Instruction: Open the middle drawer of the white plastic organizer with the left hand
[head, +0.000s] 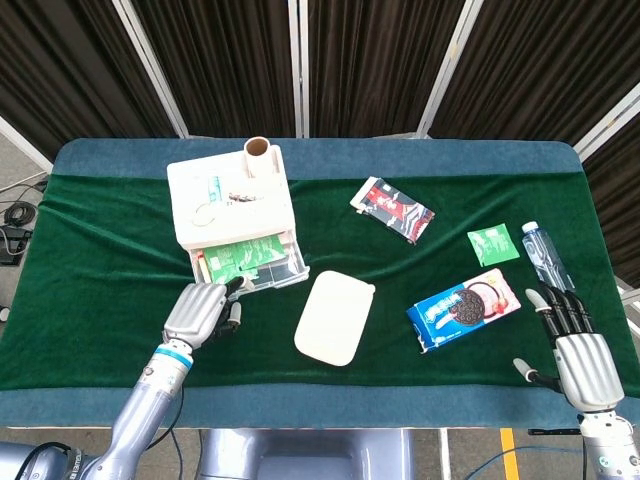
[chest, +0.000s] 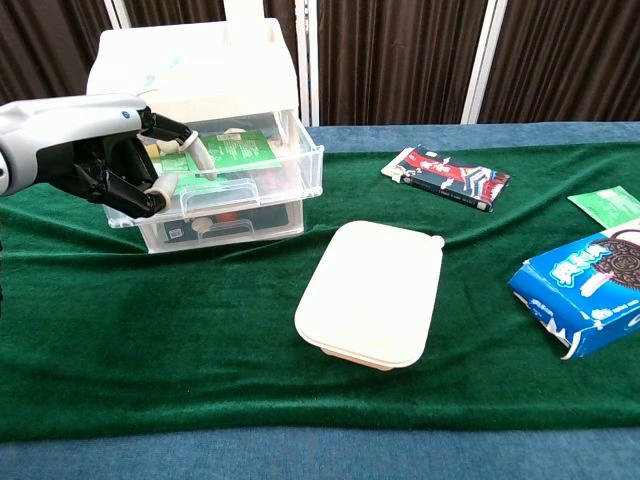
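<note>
At the counter's back left stands the white plastic drawer organizer (head: 230, 205); its clear middle drawer (chest: 250, 170) juts out, its front gripped by the left hand (chest: 95, 150). The right hand (head: 578, 345) rests empty, fingers apart.

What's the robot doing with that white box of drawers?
The robot's left hand is at the front of the middle drawer of the white organizer, fingers hooked at its front edge. The drawer sticks out past the one below, so it is partly open, and a green packet shows inside. The right hand rests open near the table's right edge, holding nothing. A cream lidded box and a blue cookie pack lie untouched on the green cloth.
</note>
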